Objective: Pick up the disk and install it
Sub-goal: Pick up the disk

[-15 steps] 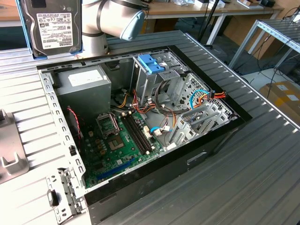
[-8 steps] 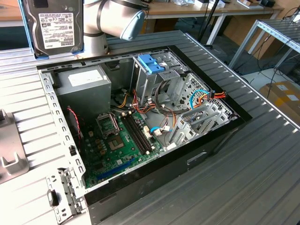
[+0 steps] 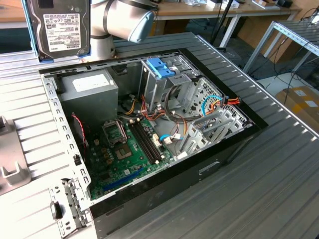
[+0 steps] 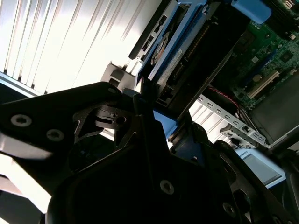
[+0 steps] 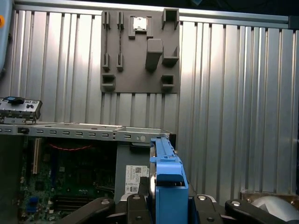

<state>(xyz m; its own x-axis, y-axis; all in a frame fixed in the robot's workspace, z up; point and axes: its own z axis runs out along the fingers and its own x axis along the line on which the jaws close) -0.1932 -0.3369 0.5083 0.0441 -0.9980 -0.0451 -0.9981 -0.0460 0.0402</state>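
The grey arm (image 3: 124, 20) reaches in over the far edge of the tabletop (image 3: 279, 189), its thick elbow joint above the far-left corner of the open computer case (image 3: 164, 134). The hand (image 5: 168, 206) is closed narrow on the disk (image 3: 60, 27): in the first wrist view its black fingers press on either side of the drive's blue end, and in the second wrist view the hand (image 4: 156, 114) clamps one end of the disk (image 4: 187, 56) while the rest of the drive juts out past the fingertips.

The disk hangs in the air, clear of the case and of the tabletop, above the far-left corner of the case and beyond the grey power supply (image 3: 92, 87). In the exterior view it stands upright with its broad face to the camera. That face is dark metal with a white printed label (image 3: 61, 31), and a blue side rail (image 3: 34, 35) runs down each long edge. In the first wrist view the disk (image 5: 168, 179) shows edge-on as a narrow blue strip.

Inside the case the green motherboard (image 3: 129, 149) lies flat, and a blue latch (image 3: 160, 67) sits atop a metal cage at the far side. A grey fixture plate (image 5: 140, 51) rests on the ribbed tabletop (image 5: 233, 93) beside the case.
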